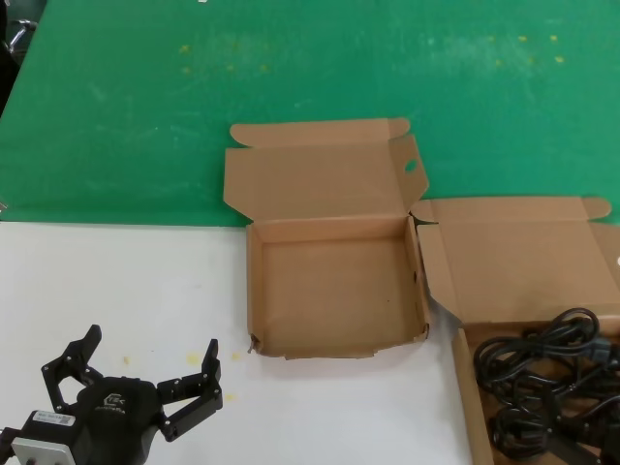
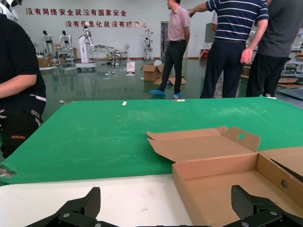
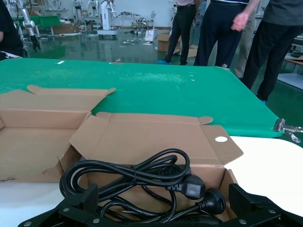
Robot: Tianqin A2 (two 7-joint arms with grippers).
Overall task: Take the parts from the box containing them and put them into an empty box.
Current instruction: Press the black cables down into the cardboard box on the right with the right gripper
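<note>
1. Standing open on the counter [image 1: 116, 291] are two cardboard boxes, side by side, lids folded back onto the green mat [image 1: 116, 116].
2. The empty box [image 1: 334, 291] sits in the middle, nothing inside; its lid flap has one oval hole.
3. The box containing them [image 1: 528, 262] touches it on the robot's right and runs off the edge of the head view.
4. The parts [image 1: 547, 387], black coiled cords, lie tangled in it; two plugs show, but I cannot count the cords.
5. The left end effector [image 1: 140, 373] hovers low over the white counter, fingers spread wide, holding nothing.
6. The right end effector [image 3: 165, 208] hangs just before the cords, fingers wide apart, empty.
</note>
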